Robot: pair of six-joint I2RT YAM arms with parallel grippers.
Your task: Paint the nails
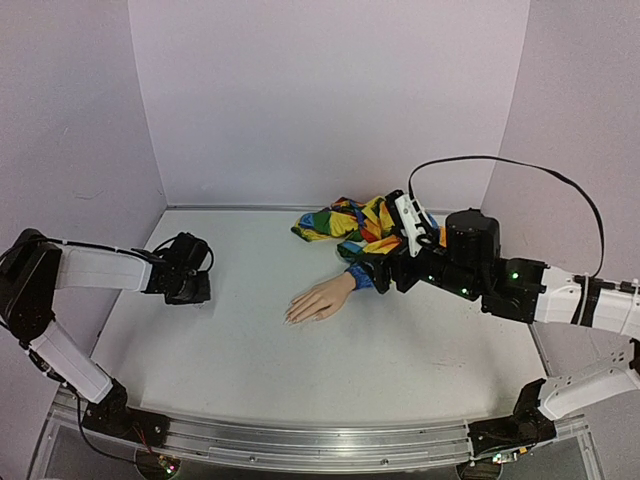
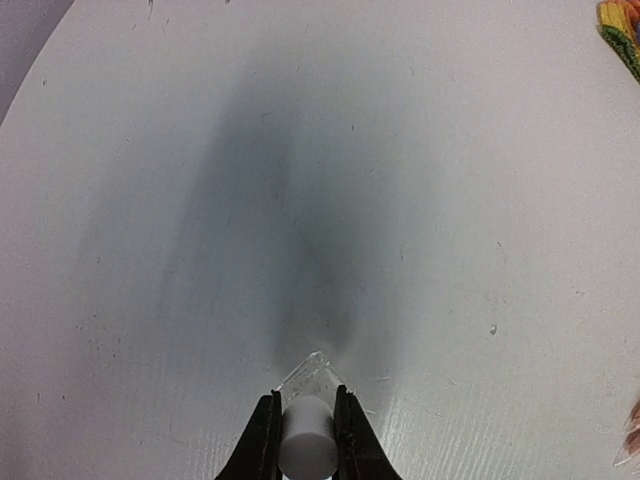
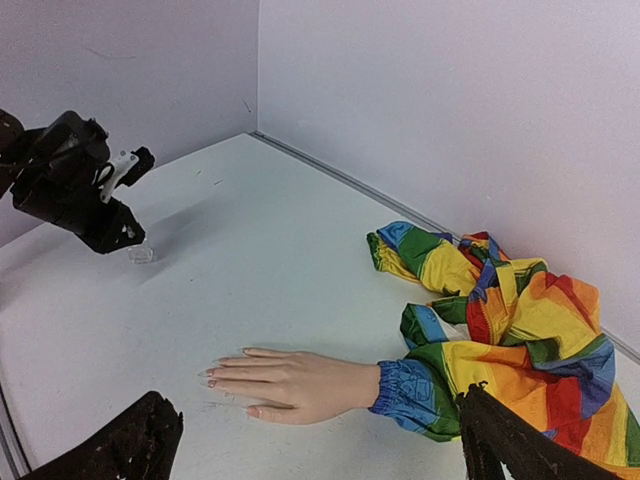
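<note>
While left gripper (image 2: 306,405) pinches small clear bottle (image 2: 312,372) by its white cap (image 2: 305,445), right gripper (image 3: 320,435) gapes empty near peach mannequin hand (image 3: 300,382); unbraced uncapping may topple bottle.

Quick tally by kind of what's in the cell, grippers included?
mannequin hand: 1
rainbow sleeve: 1
small clear bottle: 1
grippers: 2, the left gripper shut on the bottle, the right gripper open
Total: 5
</note>
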